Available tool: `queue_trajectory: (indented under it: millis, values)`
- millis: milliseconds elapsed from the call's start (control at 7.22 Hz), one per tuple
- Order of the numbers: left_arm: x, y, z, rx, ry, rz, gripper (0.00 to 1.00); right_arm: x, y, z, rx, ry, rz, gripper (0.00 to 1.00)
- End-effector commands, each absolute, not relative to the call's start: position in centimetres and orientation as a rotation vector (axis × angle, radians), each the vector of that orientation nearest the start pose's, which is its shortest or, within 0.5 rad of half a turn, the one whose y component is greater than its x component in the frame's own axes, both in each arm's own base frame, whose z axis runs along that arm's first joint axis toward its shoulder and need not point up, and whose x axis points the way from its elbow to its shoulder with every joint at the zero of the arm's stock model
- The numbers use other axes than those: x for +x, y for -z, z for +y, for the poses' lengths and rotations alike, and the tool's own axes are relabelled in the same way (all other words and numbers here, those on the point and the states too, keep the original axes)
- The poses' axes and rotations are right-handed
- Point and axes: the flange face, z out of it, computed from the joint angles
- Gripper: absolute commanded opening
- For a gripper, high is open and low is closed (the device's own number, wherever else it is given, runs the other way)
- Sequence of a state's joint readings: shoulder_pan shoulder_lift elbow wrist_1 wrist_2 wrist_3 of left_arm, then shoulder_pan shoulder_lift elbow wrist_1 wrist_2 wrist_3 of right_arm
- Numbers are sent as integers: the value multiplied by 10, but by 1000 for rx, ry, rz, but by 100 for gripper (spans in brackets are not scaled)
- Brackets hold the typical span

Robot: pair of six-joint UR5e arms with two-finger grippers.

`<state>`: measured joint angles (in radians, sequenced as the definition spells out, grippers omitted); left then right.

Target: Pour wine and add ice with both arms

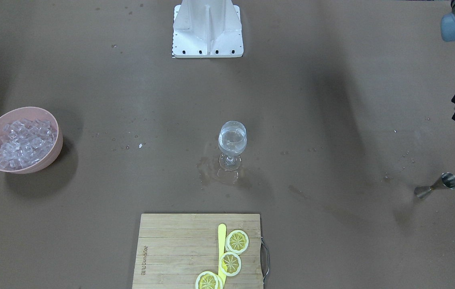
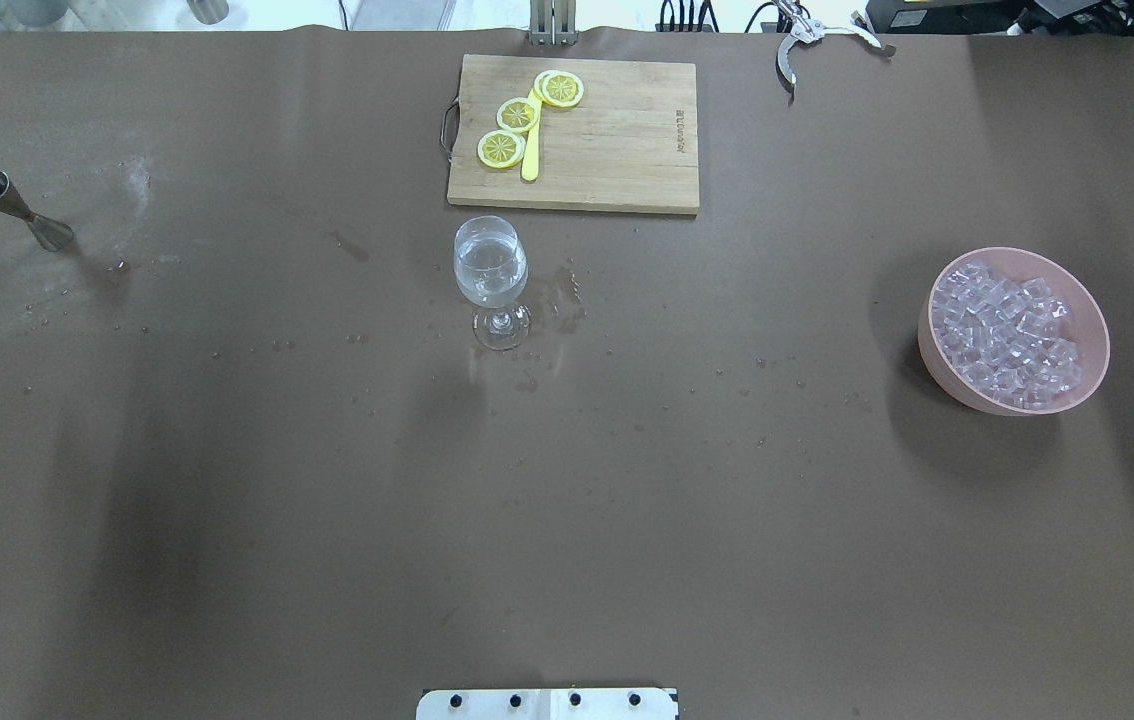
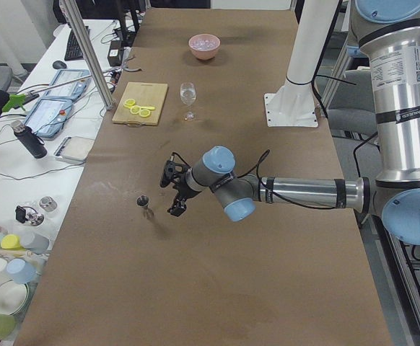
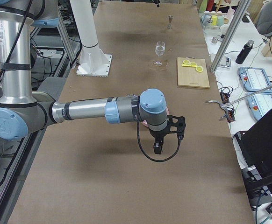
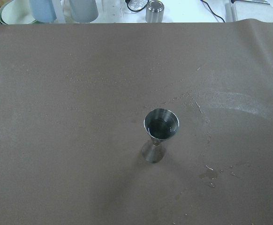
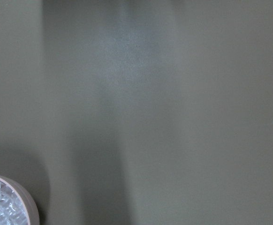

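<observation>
A wine glass stands upright mid-table and holds a little clear wine; it also shows in the overhead view. A pink bowl full of clear ice cubes sits at the robot's right, and also shows in the overhead view. A steel jigger stands free on the table at the robot's left. My left gripper hovers beside the jigger with its fingers spread, empty. My right gripper hangs above the table near the bowl; it is open and empty.
A wooden cutting board with lemon slices and a yellow tool lies beyond the glass. Metal tongs lie at the far edge. The white base post stands at the robot's side. Wet spots surround the glass.
</observation>
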<state>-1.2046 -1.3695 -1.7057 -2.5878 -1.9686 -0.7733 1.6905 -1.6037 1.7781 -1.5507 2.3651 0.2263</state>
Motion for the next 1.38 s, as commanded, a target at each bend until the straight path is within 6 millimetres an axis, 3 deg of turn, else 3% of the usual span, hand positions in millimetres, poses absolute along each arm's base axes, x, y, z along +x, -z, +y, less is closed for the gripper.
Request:
queue_trajectory:
  millis: [0, 277, 415, 692, 969, 1108, 1246]
  values:
    - [118, -598, -444, 686, 232, 780, 98, 115, -546, -472, 115, -305, -824, 100]
    - [159, -630, -443, 828, 290, 780, 98, 100, -541, -477, 90, -317, -834, 100]
    - [176, -642, -441, 887, 320, 772, 98, 83, -530, -480, 62, -348, -852, 100]
    - [203, -642, -436, 1007, 370, 766, 98, 58, -508, -482, 34, -381, -865, 100]
    - [235, -663, -420, 1097, 399, 725, 98, 40, -495, -489, 20, -396, -870, 100]
    - [253, -669, -426, 1128, 418, 696, 98, 29, -483, -488, 23, -382, -872, 100]
    - [267, -675, -423, 1141, 413, 683, 98, 15, -483, -489, 11, -377, -866, 100]
